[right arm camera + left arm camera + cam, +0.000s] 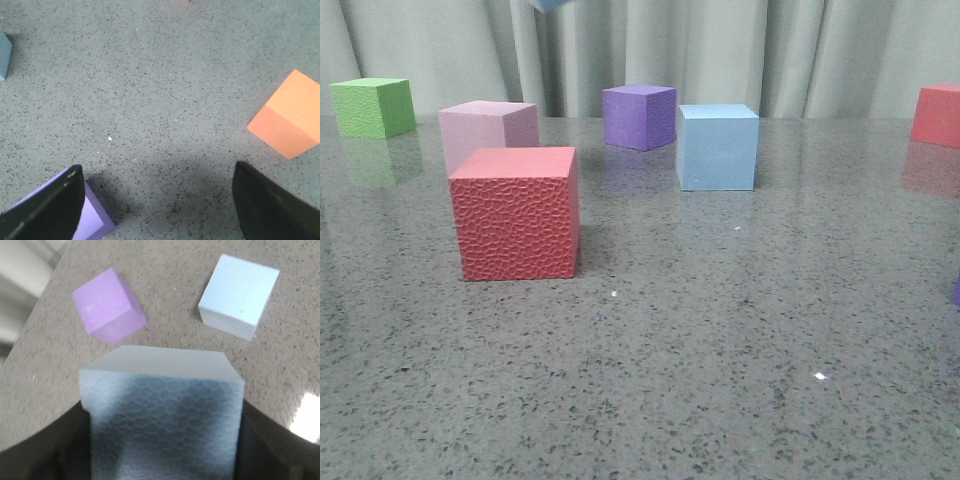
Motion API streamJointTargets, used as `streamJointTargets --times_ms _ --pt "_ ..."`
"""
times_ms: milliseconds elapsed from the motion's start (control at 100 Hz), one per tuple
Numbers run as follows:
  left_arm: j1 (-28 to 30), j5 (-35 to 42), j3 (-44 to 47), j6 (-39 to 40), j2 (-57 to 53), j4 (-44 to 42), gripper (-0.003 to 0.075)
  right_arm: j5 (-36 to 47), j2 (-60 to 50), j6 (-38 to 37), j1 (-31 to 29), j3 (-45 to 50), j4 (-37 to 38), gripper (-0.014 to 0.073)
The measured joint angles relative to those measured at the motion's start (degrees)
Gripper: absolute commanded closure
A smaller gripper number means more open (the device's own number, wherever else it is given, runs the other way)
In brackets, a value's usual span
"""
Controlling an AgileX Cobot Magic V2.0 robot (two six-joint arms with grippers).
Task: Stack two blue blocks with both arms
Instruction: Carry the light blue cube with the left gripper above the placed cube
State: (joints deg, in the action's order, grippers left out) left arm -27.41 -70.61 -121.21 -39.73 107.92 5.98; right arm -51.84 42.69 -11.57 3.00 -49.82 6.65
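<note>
One blue block (pixel 717 147) stands on the table right of centre, next to the darker purple cube (pixel 639 116). It also shows in the left wrist view (pixel 239 296), below and beyond the held block. My left gripper (pixel 162 440) is shut on the second blue block (pixel 162 410), with a black finger on each side, and holds it high above the table. Only a corner of this block (pixel 552 4) shows at the top edge of the front view. My right gripper (pixel 157 200) is open and empty above bare table. Neither arm shows in the front view.
A red cube (pixel 516 212) stands front left, with a pink cube (pixel 487 130) behind it and a green cube (pixel 373 106) at the far left. Another red cube (pixel 938 115) is at the right edge. An orange cube (pixel 290 117) and a purple cube (pixel 87 220) lie near my right gripper.
</note>
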Motion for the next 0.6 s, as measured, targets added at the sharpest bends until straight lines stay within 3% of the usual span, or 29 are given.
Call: streamJointTargets --times_ms 360,600 --pt "-6.07 0.00 -14.81 0.00 11.86 -3.02 0.0477 0.00 0.00 0.00 0.00 0.00 0.00 -0.0006" --pt "-7.03 0.58 -16.46 -1.04 14.13 -3.23 0.0477 0.00 0.00 0.00 0.00 0.00 0.00 -0.0006"
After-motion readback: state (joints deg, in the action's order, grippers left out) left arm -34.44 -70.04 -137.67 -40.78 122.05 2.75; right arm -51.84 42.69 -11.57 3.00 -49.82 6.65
